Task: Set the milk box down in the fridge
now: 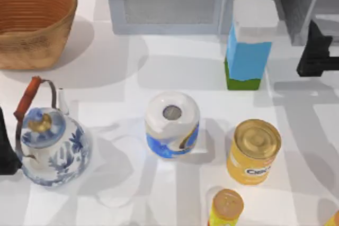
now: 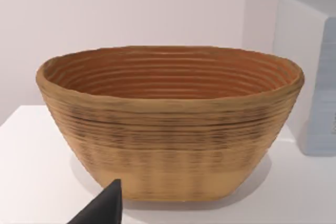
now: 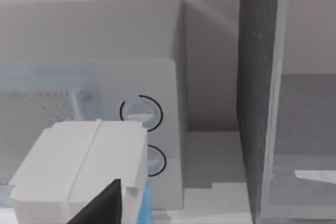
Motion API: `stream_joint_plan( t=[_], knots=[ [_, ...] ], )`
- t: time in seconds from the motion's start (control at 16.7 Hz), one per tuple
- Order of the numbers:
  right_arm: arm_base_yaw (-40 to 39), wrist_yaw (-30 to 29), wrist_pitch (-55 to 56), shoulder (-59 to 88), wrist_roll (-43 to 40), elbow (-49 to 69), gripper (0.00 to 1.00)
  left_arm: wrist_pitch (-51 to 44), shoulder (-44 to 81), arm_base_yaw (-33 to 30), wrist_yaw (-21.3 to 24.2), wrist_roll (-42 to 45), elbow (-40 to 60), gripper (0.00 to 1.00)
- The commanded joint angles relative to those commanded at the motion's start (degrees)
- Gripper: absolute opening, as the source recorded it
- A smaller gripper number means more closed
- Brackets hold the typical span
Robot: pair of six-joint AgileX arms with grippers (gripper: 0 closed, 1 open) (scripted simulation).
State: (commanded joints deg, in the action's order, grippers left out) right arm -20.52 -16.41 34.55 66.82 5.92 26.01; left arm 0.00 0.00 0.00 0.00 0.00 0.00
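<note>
In front of the light grey microwave with the mesh window (image 1: 169,1), just beside its two round dials, stands the tall milk box with white top, sky-blue body and green base band (image 1: 249,46), upright on the white worktop (image 1: 175,67). The dark grey fridge with its pale grey framed door (image 1: 307,3) rises just beyond the microwave, close to the carton. Our right gripper (image 1: 316,54) hangs near the milk box on the fridge side, not touching it; we cannot tell how far its fingers are parted, and it carries nothing we can see. Our left gripper (image 1: 6,152) waits far from the microwave, beside the blue-and-white porcelain kettle (image 1: 50,144), and its fingers we cannot judge either.

We judge the carton stiff enough along its edges but thin-walled, likely to dent under a hard squeeze, and top-heavy because it is tall. We would take it across the blue body, about mid-height, on two flat opposite faces, keeping it upright.
</note>
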Motion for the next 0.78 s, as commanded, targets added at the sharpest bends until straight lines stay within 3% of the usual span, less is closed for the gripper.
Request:
stream_joint_plan(
  t=[0.42, 0.78],
  knots=[
    [-8.04, -11.66, 18.70, 38.37, 1.88, 14.21, 1.00, 0.00, 0.00, 0.00, 0.00, 0.00, 0.00, 1.00],
    [-11.61, -16.68, 26.46, 53.27, 2.51, 18.99, 1.00, 0.00, 0.00, 0.00, 0.00, 0.00, 0.00, 1.00]
  ],
)
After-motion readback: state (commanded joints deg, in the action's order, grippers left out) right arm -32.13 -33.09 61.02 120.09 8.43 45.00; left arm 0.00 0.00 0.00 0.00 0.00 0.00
